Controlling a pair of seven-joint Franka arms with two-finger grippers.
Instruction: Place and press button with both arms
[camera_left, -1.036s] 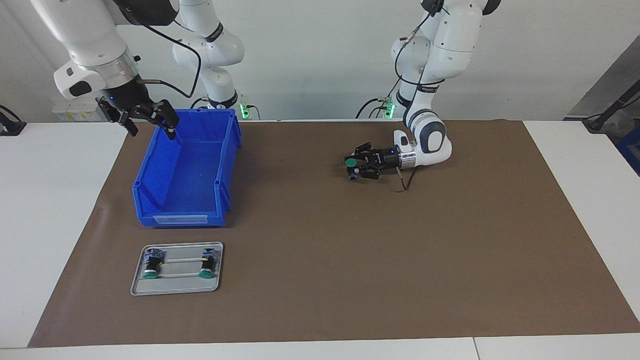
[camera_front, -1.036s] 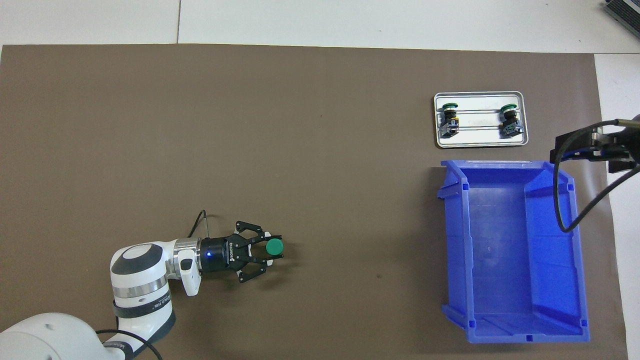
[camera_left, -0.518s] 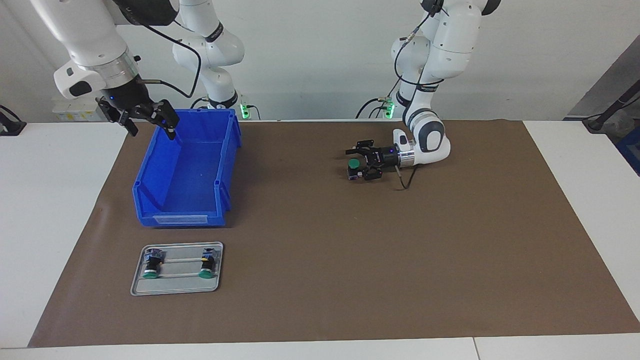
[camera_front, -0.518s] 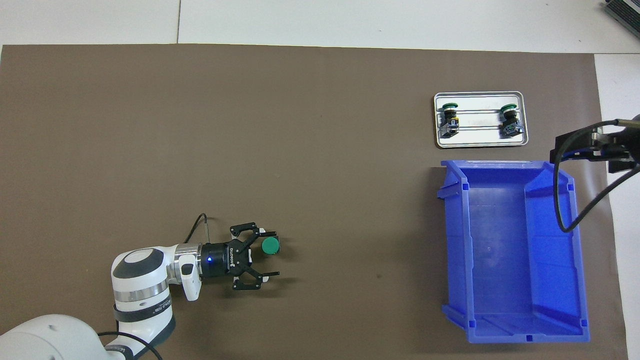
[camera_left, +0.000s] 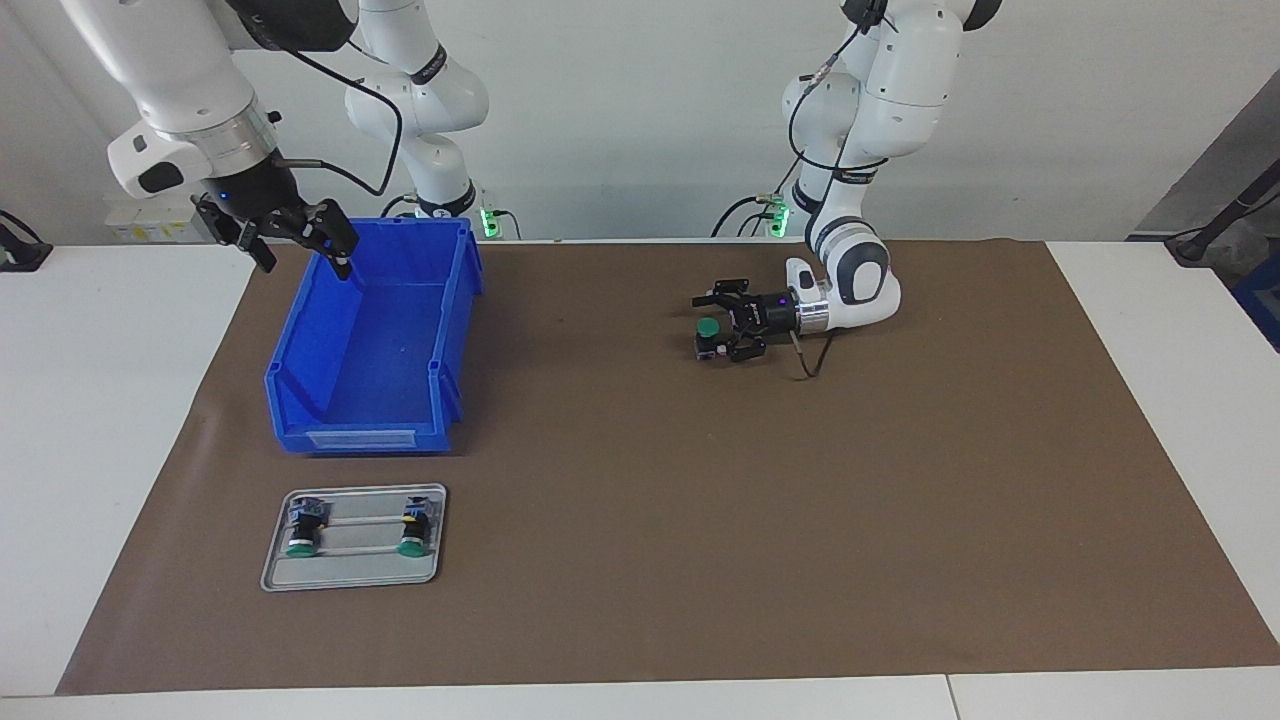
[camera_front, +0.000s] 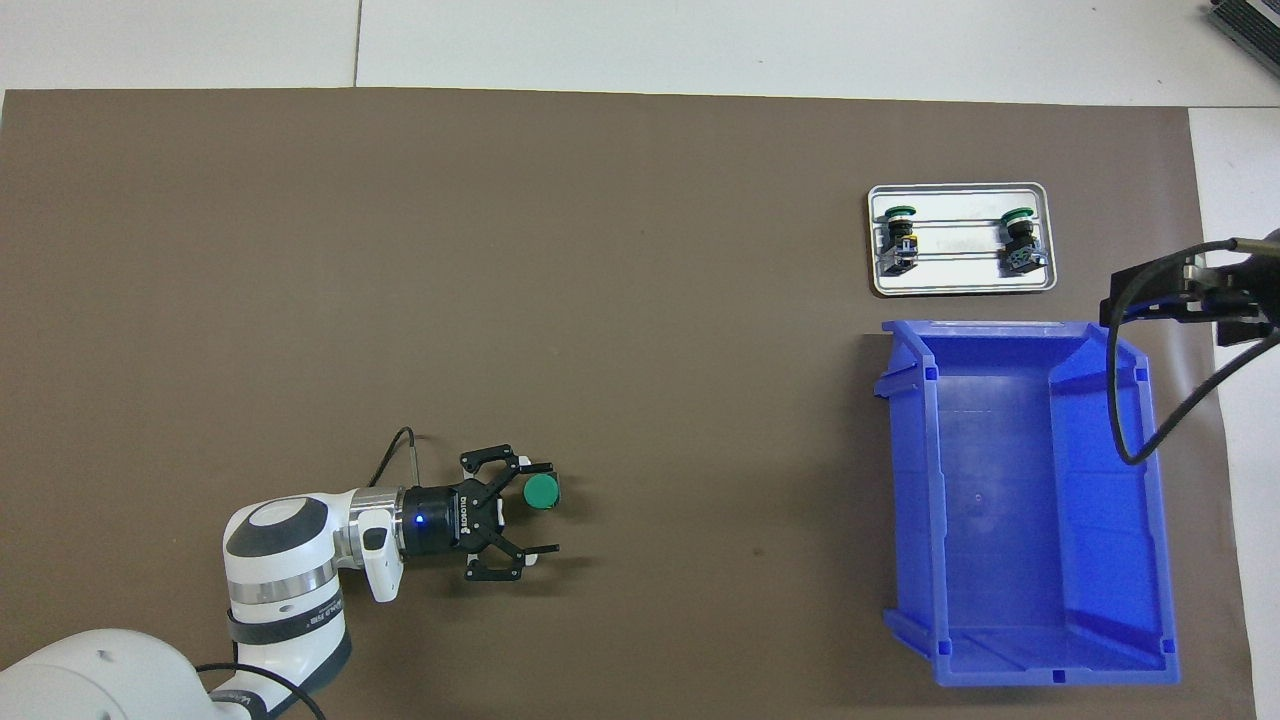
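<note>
Button (camera_left: 708, 333), green cap upward, is being carried by the brown mat (camera_left: 640, 560) on the table (camera_left: 110, 420), toward the left arm's end and well apart from the blue bin (camera_left: 370, 340); it is being flanked by the left gripper (camera_left: 722, 323), whose jaws are being held wide, one fingertip at each side of the button with no grip being made; the gripper is being kept low and level just over the mat; the right gripper (camera_left: 290, 240) is being held over the rim of the bin at the right arm's end, its jaws also being held wide and nothing being carried between them; two more green-capped buttons (camera_left: 300, 530) are being kept lying in the grey tray (camera_left: 350, 575), which is being seen farther from the robots than the bin.
</note>
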